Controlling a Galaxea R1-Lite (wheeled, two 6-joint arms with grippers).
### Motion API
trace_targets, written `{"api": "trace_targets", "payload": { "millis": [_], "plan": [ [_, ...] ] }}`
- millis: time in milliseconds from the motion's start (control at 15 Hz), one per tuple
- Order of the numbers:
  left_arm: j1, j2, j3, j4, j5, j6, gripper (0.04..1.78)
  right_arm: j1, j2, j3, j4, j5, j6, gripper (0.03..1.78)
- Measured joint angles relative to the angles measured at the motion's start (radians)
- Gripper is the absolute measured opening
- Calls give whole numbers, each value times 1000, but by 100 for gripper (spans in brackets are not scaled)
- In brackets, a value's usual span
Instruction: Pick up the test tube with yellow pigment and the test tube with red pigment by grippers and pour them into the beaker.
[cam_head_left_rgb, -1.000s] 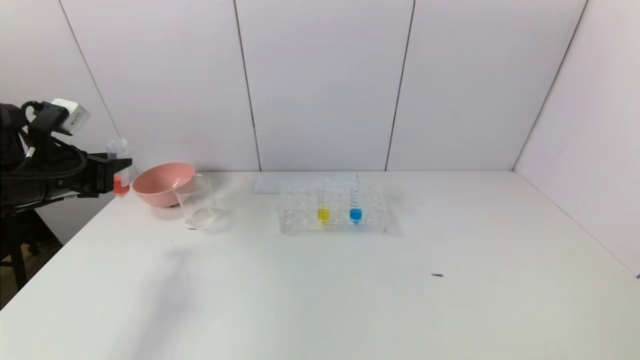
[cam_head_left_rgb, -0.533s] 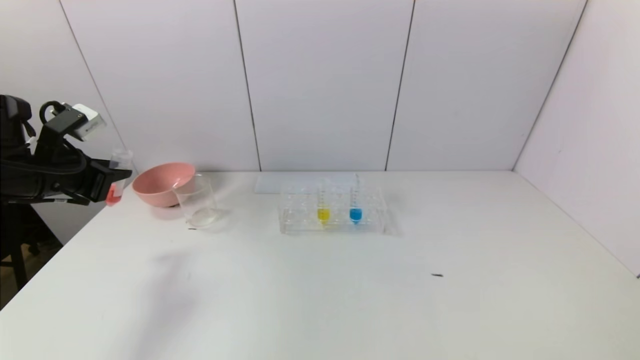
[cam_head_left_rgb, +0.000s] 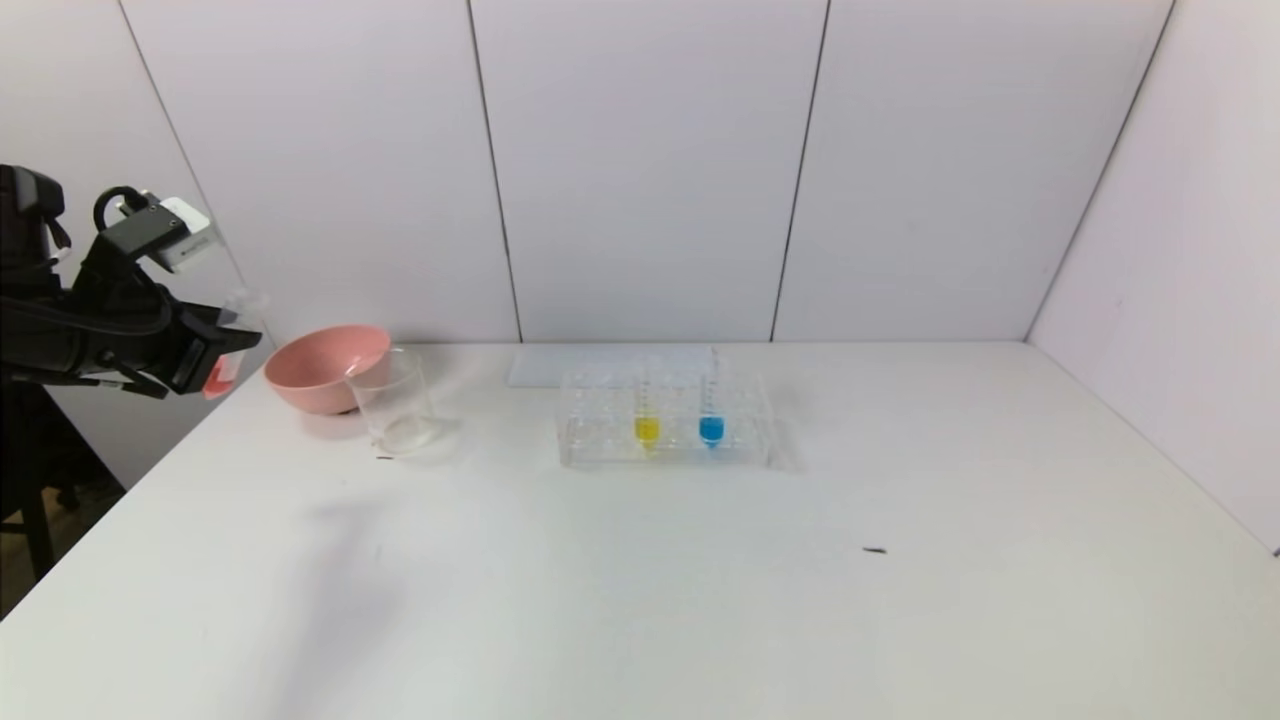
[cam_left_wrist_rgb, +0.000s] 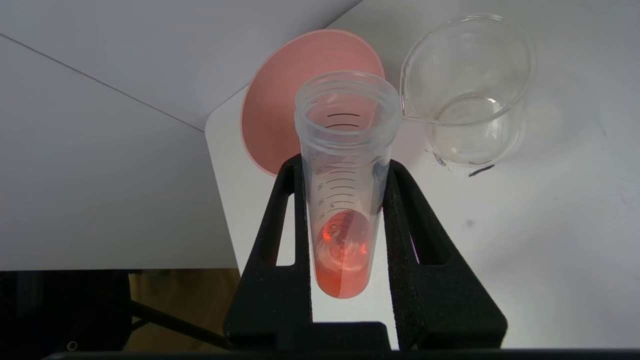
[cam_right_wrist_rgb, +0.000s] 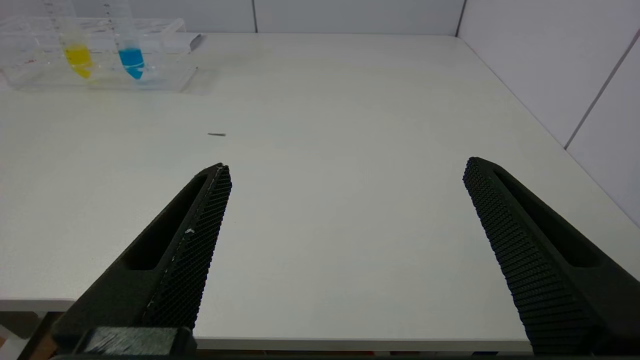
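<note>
Left gripper (cam_left_wrist_rgb: 345, 200) jaws clamp the red tube (cam_left_wrist_rgb: 342, 200); right gripper (cam_right_wrist_rgb: 345, 170) jaws apart, seemingly parked.

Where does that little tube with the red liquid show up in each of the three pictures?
Head view: the test tube with red pigment is at the far left, held by the left gripper, left of the pink bowl.
Left wrist view: centre, clamped between the black fingers.
Right wrist view: not in it.
Shared landmark: the beaker, beside the bowl in the head and left wrist views.
</note>
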Motion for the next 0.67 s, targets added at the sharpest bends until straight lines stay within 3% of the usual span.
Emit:
{"api": "trace_targets", "payload": {
  "millis": [667],
  "plan": [
    [-50, 48, -205, 358, -2, 131, 45, 0, 0, 0, 0, 0, 0, 170]
  ]
}}
